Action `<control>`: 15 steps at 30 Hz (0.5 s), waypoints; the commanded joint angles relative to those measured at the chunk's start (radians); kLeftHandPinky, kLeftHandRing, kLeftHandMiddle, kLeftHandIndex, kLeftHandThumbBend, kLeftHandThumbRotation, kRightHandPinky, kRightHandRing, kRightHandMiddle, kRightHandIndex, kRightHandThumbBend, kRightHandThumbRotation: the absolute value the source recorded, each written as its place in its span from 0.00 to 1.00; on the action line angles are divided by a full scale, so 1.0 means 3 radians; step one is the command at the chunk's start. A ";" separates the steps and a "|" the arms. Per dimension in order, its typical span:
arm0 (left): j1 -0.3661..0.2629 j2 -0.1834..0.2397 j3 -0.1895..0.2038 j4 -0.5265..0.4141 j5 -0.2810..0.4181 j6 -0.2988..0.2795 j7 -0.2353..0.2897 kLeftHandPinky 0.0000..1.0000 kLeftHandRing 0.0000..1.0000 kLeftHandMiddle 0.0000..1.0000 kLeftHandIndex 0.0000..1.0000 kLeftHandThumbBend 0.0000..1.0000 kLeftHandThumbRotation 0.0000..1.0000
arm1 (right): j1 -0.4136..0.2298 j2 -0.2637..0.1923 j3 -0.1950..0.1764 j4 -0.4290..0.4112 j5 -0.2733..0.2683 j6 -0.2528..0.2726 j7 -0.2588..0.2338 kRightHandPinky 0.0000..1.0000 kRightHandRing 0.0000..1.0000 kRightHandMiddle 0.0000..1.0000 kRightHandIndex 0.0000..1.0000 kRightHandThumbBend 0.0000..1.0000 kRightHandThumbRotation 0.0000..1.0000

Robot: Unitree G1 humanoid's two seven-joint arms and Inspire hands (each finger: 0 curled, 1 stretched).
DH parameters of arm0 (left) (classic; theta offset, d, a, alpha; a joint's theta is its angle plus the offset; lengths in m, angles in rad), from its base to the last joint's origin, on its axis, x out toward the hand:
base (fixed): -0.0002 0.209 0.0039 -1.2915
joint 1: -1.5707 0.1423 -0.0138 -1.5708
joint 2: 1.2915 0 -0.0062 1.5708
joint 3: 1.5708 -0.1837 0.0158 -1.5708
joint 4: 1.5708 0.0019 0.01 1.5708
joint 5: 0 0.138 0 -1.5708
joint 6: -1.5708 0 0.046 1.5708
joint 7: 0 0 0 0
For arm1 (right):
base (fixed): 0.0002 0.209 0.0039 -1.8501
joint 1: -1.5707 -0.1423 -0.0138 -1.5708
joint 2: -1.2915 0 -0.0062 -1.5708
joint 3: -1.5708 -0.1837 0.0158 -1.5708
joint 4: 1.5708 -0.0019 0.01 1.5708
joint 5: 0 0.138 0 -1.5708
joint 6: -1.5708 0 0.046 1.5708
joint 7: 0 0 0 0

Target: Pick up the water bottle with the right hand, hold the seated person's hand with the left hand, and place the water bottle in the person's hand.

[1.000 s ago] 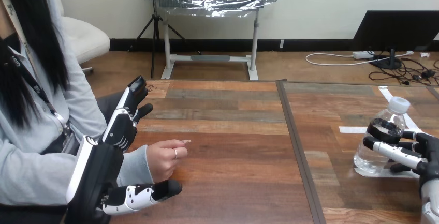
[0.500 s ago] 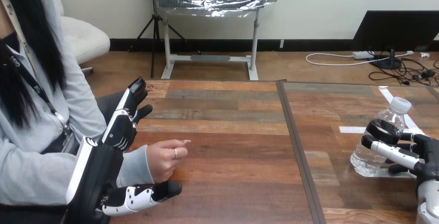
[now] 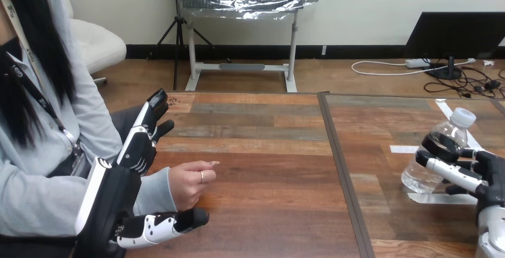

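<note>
Clear plastic water bottle (image 3: 419, 178), tilted and part full, clasped at mid-body by the right hand's (image 3: 487, 173) curled fingers. Probably light, thin-walled and slippery: grip the waist without crushing. Left hand (image 3: 140, 149) unclenched; the person's hand (image 3: 188, 184) lies below its fingers and thumb.

Middle of water bottle (image 3: 418, 176) behind right robot hand (image 3: 492, 177); person's wrist (image 3: 157, 190) partly behind left robot hand (image 3: 119, 198).
</note>
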 commanded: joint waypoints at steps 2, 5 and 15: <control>-0.0125 0.0057 0.0018 -0.0099 -0.0014 -0.0018 0.0009 0.92 0.98 1.00 0.97 1.00 0.53 | -0.0225 0.0067 -0.0043 -0.0095 0.0055 -0.0219 0.0023 0.32 0.38 0.45 0.47 0.86 0.00; -0.0127 0.0054 0.0018 -0.0096 -0.0012 -0.0021 0.0012 0.92 0.98 1.00 0.97 1.00 0.54 | -0.0227 0.0070 -0.0020 -0.0102 0.0039 -0.0260 0.0035 0.31 0.38 0.45 0.47 0.86 0.00; -0.0130 0.0044 0.0076 -0.0115 0.0127 -0.0029 0.0088 0.92 0.98 0.99 0.97 1.00 0.54 | -0.0275 0.0127 0.0002 -0.0151 0.0065 -0.0334 0.0110 0.31 0.37 0.44 0.47 0.85 0.00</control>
